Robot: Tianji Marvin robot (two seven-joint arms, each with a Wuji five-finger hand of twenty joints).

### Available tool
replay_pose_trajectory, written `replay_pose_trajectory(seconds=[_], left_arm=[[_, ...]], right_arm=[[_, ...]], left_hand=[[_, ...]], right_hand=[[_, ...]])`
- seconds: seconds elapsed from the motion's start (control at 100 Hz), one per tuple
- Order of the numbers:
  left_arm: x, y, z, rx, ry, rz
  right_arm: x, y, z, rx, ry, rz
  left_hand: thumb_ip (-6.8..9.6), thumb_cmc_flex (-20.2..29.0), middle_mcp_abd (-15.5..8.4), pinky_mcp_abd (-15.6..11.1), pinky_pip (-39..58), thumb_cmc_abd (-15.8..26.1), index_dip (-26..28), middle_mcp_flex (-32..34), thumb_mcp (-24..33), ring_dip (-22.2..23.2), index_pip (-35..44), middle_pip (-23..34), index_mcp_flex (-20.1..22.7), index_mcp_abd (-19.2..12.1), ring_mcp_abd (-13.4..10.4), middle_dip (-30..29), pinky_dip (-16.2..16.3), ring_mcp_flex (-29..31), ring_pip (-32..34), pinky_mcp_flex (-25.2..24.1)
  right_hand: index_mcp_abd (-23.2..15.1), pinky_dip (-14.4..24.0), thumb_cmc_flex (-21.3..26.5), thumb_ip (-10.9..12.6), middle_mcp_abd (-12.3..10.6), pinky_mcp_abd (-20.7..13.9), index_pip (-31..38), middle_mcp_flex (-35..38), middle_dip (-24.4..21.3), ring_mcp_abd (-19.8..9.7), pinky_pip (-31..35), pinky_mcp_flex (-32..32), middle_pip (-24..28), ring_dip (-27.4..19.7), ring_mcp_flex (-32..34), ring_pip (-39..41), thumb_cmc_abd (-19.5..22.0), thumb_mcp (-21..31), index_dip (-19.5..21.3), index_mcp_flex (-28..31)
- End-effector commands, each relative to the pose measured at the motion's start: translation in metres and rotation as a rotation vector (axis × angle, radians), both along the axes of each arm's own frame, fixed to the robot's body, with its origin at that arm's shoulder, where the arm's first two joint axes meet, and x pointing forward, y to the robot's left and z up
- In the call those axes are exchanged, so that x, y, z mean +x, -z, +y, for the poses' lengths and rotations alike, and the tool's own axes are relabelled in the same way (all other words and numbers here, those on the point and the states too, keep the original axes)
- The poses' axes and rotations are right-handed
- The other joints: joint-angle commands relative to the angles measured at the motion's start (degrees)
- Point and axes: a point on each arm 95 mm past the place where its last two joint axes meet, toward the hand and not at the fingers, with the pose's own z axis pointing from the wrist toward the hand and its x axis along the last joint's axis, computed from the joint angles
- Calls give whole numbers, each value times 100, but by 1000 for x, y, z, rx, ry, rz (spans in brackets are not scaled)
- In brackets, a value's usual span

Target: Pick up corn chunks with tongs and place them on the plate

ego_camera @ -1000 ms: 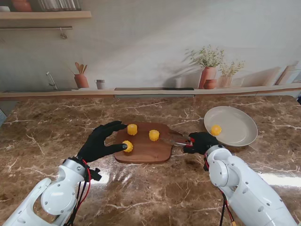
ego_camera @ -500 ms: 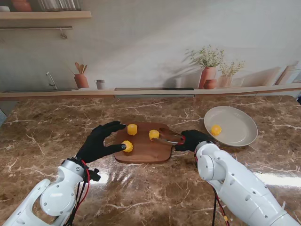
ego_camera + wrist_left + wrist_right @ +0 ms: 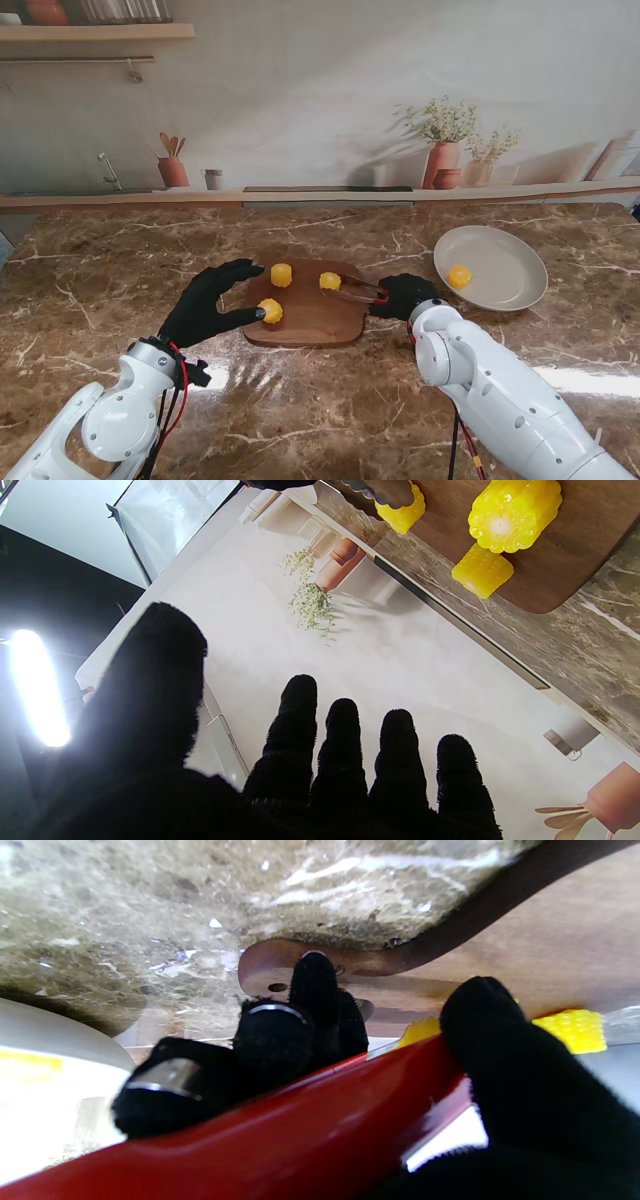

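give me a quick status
Right hand shut on tongs, tips at corn chunk. Left hand open by board. Nothing blocking.

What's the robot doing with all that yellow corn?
The right hand holds red-handled tongs and reaches their tips to a corn chunk on the wooden cutting board. Two more chunks sit on the board, and the left hand is open, its fingertip at the nearer one. One chunk already lies on the plate.
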Motion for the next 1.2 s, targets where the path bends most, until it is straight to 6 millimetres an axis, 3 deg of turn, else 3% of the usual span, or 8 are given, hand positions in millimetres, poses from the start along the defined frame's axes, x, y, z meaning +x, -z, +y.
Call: replay_pose_trajectory(seconds=[0.0, 0.24, 0.48, 0.73, 0.99, 1.05, 1.1, 1.19], left_arm=[[-2, 2, -1, -3, 1, 3], [-2, 2, 0, -4, 4, 2], [-1, 1, -1, -10, 4, -3], [0, 1, -4, -10, 9, 0], [2, 0, -5, -4, 14, 3], [2, 0, -5, -2, 13, 3], [2, 0, -5, 0, 11, 2], [2, 0, -5, 3, 8, 0]], right_arm=[[-8, 5, -5, 1, 5, 15], [-17, -20, -44, 53, 135, -49], [-23, -47, -119, 17, 420, -121], [-28, -47, -181, -51, 627, -107], [-17, -32, -211, -74, 726, -49], [-14, -30, -212, -62, 743, -44], [-13, -29, -212, -56, 750, -41], [-14, -29, -210, -58, 735, -48]], left_hand=[[123, 173, -126, -316, -219, 183, 4, -81, -40, -76, -22, -102, 89, 38, -281, -22, 73, -304, -169, -128], [126, 179, -130, -307, -249, 186, 4, -75, -62, -77, -28, -98, 91, 31, -288, -12, 97, -299, -163, -125], [128, 172, -151, -300, -268, 178, 6, -58, -72, -75, -21, -91, 100, 19, -284, -6, 125, -283, -156, -120], [127, 156, -156, -305, -268, 176, 4, -61, -81, -74, -24, -95, 87, 15, -299, -7, 151, -286, -157, -116], [128, 162, -155, -302, -286, 170, 0, -67, -77, -77, -31, -99, 72, 26, -302, -8, 156, -291, -162, -118], [127, 154, -158, -305, -291, 182, -4, -75, -80, -78, -41, -102, 52, 32, -304, -9, 157, -300, -166, -119], [127, 159, -159, -306, -293, 175, -6, -75, -83, -79, -45, -101, 49, 34, -305, -8, 159, -299, -166, -117], [128, 157, -154, -302, -298, 171, -8, -81, -88, -80, -48, -105, 49, 42, -299, -9, 161, -300, -166, -118]], right_hand=[[-705, 278, 619, -108, -94, -452, 353, 354, 75, 284, 1446, 377, -23, 93, 464, 196, 678, 688, -122, 525], [-592, 265, 606, -163, -69, -397, 496, 474, 76, 313, 1457, 432, -83, 142, 504, 168, 521, 925, -239, 577], [-533, 260, 667, -166, -42, -404, 535, 471, 88, 313, 1454, 437, -91, 163, 505, 161, 516, 881, -252, 571], [-504, 260, 705, -157, -35, -420, 563, 456, 102, 292, 1459, 435, -86, 180, 507, 154, 554, 805, -258, 574], [-283, 211, 535, 3, -46, -680, 307, 434, 120, 94, 1436, 557, -57, 220, 521, 233, 677, 743, -194, 614], [-3, 189, -183, 411, 2, -787, -481, 229, 101, 37, 1406, 583, -40, 194, 526, 220, 304, 1198, 437, 579], [251, 185, -664, 393, 45, -919, -717, -28, 121, -14, 1359, 568, 2, 176, 508, 169, -296, 1482, 577, 296], [384, 179, -692, 391, 31, -1048, -758, -245, 117, -125, 1305, 577, 98, 187, 478, 145, -528, 1068, 603, 72]])
